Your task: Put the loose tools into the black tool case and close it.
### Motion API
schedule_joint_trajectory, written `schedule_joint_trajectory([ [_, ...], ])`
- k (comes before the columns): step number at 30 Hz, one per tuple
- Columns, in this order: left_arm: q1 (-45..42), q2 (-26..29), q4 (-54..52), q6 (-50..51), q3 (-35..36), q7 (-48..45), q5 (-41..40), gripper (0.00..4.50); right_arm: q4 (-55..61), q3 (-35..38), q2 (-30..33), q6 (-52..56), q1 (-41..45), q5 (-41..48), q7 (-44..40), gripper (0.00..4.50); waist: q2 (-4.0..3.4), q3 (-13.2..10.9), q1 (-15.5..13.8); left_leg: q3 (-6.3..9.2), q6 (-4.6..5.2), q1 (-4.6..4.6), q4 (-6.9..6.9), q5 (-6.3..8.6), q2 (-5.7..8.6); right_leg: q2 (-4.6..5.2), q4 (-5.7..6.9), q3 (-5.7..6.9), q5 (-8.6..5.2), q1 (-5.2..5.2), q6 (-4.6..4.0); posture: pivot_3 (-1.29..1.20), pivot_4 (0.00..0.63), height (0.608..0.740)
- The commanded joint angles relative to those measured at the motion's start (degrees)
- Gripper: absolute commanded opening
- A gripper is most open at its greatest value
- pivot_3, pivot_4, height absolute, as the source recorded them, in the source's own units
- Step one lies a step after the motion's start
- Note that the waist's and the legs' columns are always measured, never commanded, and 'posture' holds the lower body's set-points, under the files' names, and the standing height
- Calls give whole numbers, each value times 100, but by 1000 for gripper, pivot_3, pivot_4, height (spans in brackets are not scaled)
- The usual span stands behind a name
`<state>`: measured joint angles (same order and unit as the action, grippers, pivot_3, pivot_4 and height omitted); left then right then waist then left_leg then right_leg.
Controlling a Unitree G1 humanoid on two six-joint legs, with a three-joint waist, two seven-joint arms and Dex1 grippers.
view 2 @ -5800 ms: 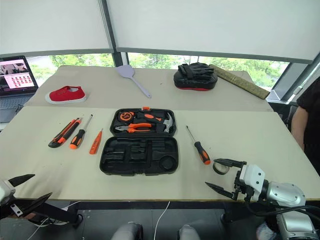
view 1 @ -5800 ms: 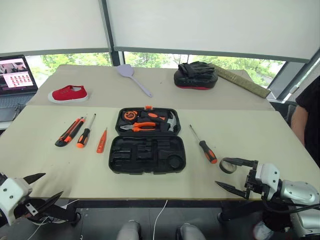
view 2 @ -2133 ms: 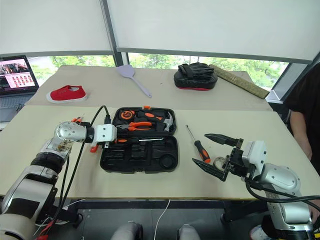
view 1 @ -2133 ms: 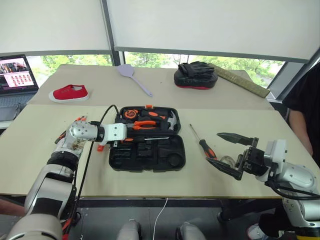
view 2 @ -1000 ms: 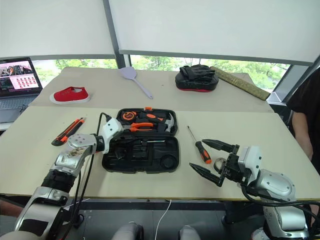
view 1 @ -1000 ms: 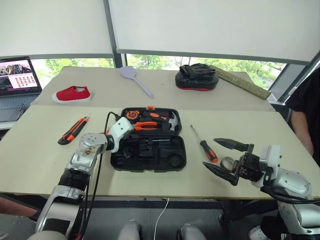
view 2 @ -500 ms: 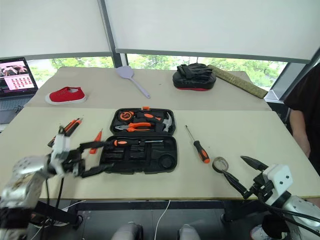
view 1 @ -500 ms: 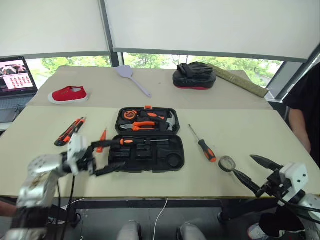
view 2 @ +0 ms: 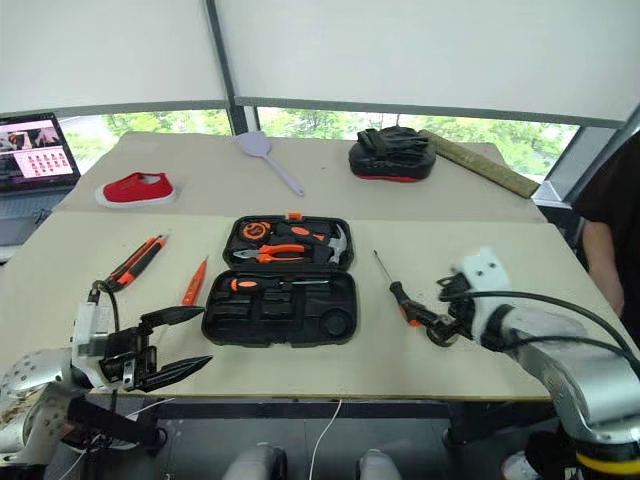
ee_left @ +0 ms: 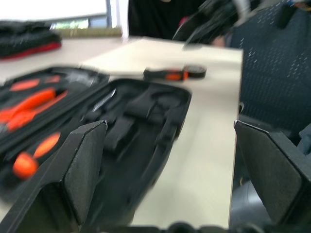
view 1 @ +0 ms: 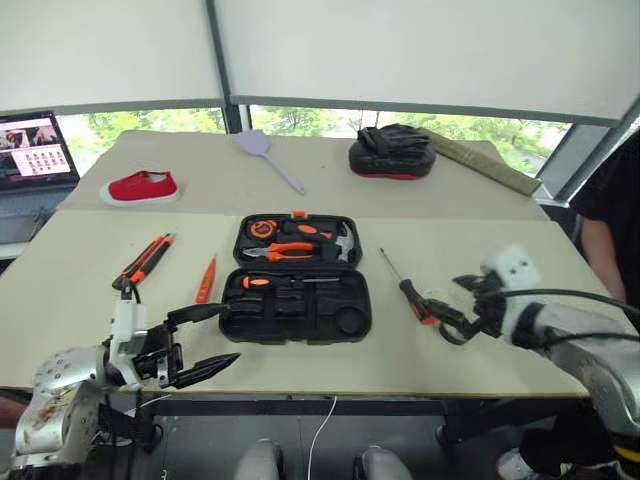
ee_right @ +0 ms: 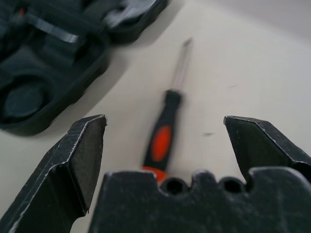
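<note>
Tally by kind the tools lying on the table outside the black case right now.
utility knife: 1
tester screwdriver: 1
orange-and-black screwdriver: 1
tape roll: 1
Total: 4

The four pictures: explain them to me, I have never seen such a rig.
This is a two-armed humanoid robot. Two pictures come from cameras in its head, looking down over a table; two come from a camera on each wrist, looking out between that hand's black fingers. An open black tool case holds a stowed screwdriver in its near half. On its left lie a utility knife and an orange tester screwdriver; on its right a loose screwdriver and a black tape roll. The left hand is open at the table's front edge; the right hand, open, hovers by the tape roll. Neither holds anything.
</note>
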<state>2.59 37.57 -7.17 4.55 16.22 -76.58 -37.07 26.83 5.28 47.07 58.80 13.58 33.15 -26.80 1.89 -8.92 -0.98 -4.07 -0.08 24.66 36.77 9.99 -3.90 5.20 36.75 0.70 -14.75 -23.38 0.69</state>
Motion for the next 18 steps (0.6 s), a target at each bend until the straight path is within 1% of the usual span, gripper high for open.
schedule_joint_trajectory([
  [1, -114, -13, -383, 172, -99, 118, -181, 4487, -659, -508, -140, 635, 651, -353, 304, 4500, 0, 0, 12, -2, 4, 18, 0, 4, 4, 1, 1, -5, 6, -16, 17, 0, 150, 740],
  [2, -126, -15, -437, 204, -127, 136, -201, 4487, -849, -678, -180, 694, 801, -464, 335, 4500, 0, 1, 22, -4, 7, 42, 0, 5, 9, 2, 1, -10, 18, -37, 40, 0, 150, 740],
  [4, -152, -19, -515, 224, -168, 152, -223, 4487, -1153, -1003, -247, 741, 1034, -607, 245, 4500, 0, 0, 37, -7, 8, 79, 4, 4, 14, 0, 4, -19, 26, -77, 51, 0, 150, 740],
  [6, -173, -20, -595, 254, -214, 197, -236, 4500, -1379, -1214, -344, 591, 1167, -786, 196, 3980, 0, 0, 42, -8, 11, 83, 5, 6, 13, -2, 4, -17, 27, -80, 53, 0, 150, 740],
  [7, -183, -22, -628, 263, -234, 227, -235, 4500, -1455, -1227, -438, 513, 1221, -831, 189, 3703, 1, 1, 45, -9, 12, 83, 5, 6, 13, -4, 4, -17, 27, -80, 53, 0, 150, 740],
  [8, -190, -26, -645, 266, -245, 252, -231, 4500, -1502, -1172, -566, 469, 1254, -864, 253, 3321, 5, 3, 53, -9, 12, 79, 5, 6, 10, -6, 5, -16, 27, -77, 53, 0, 150, 740],
  [9, -195, -29, -650, 263, -254, 269, -226, 4500, -1530, -1118, -660, 455, 1274, -893, 292, 3105, 6, 3, 65, -8, 12, 78, 8, 6, 6, -11, 6, -16, 28, -76, 52, 0, 150, 740],
  [10, -195, -30, -653, 260, -259, 282, -221, 4500, -1542, -1075, -724, 454, 1279, -925, 315, 2661, 5, 3, 70, -8, 12, 77, 9, 6, 5, -13, 6, -17, 29, -76, 51, 0, 150, 740],
  [11, -190, -31, -654, 252, -262, 290, -211, 4500, -1544, -1064, -752, 431, 1268, -971, 309, 2529, 6, 3, 76, -8, 12, 74, 9, 5, 5, -12, 8, -17, 30, -76, 50, 0, 150, 740],
  [12, -172, -33, -646, 228, -247, 295, -197, 4500, -1533, -1017, -810, 326, 1227, -1032, 334, 2023, 5, 3, 77, -8, 12, 69, 12, 4, 5, -13, 12, -18, 31, -73, 51, 0, 150, 740],
  [15, -108, -71, -627, 160, -175, 363, -179, 4500, -1416, -565, -1211, 12, 1021, -1094, 668, 1048, 6, 3, 80, -9, 9, 65, 14, -1, 4, -13, 14, -18, 37, -74, 48, 0, 150, 740],
  [16, -86, -87, -631, 146, -152, 394, -181, 4500, -1363, -384, -1329, -64, 957, -1098, 767, 1022, 5, 3, 79, -8, 9, 65, 15, -1, 3, -14, 15, -18, 38, -73, 48, 0, 150, 740],
  [17, -61, -110, -640, 139, -124, 441, -186, 4500, -1317, -231, -1415, -399, 880, -1154, 802, 1025, 6, 3, 80, -9, 9, 66, 15, -2, 4, -14, 17, -20, 38, -73, 48, 0, 150, 740],
  [18, -29, -159, -640, 153, -44, 569, -215, 4500, -1242, -164, -1321, -680, 844, -1185, 632, 1025, 5, 3, 79, -9, 9, 66, 15, -2, 4, -13, 18, -21, 38, -74, 48, 0, 150, 740],
])
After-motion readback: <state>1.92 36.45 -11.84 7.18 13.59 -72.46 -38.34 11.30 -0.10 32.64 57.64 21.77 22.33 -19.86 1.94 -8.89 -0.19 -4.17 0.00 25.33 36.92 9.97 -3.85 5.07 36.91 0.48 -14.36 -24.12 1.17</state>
